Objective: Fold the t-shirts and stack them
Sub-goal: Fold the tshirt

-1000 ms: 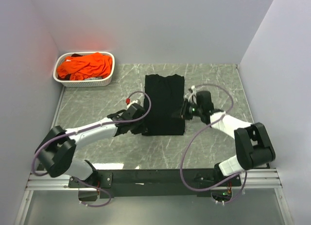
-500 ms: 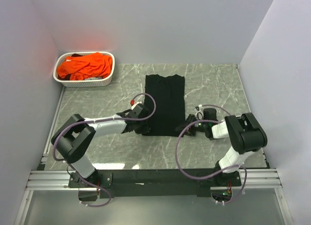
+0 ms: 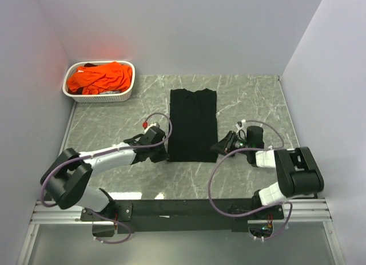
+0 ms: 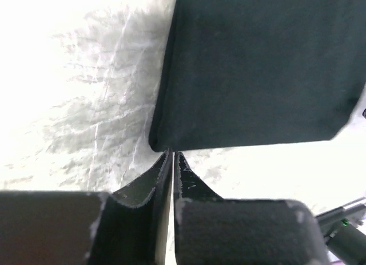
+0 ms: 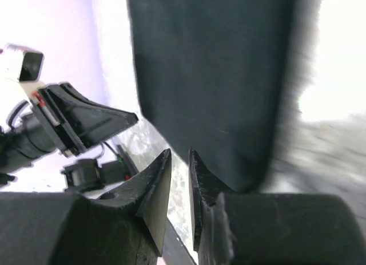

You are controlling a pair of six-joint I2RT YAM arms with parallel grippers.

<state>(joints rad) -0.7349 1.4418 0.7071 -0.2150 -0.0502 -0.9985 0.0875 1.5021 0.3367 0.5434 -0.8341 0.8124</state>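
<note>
- One black t-shirt [image 3: 193, 125] lies flat in the middle of the grey marbled surface [image 3: 108, 119]. It is folded into a long narrow rectangle running from the arms' side toward the back wall, with what looks like the neckline at the far end.
- I see its near hem lying straight and its folded edges clean, with one set of fingers at each near corner.
- My left fingers [image 3: 161, 155] sit low at the near-left corner. In the left wrist view they are closed to a hairline slit, tips right against the hem just inside that corner. I see no cloth between them.
- My right fingers [image 3: 222, 146] sit just off the near-right corner, pointing in at the shirt. In the right wrist view they stand a narrow gap apart with nothing in it. The shirt's edge lies just past the tips, though it is blurred there.
- Orange t-shirts [image 3: 102, 77] are heaped loosely in the white latticed basket [image 3: 97, 97] at the back-left corner, well apart from the black one.
- Both arms reach in from the near edge, each trailing a looped cable above the surface.
</note>
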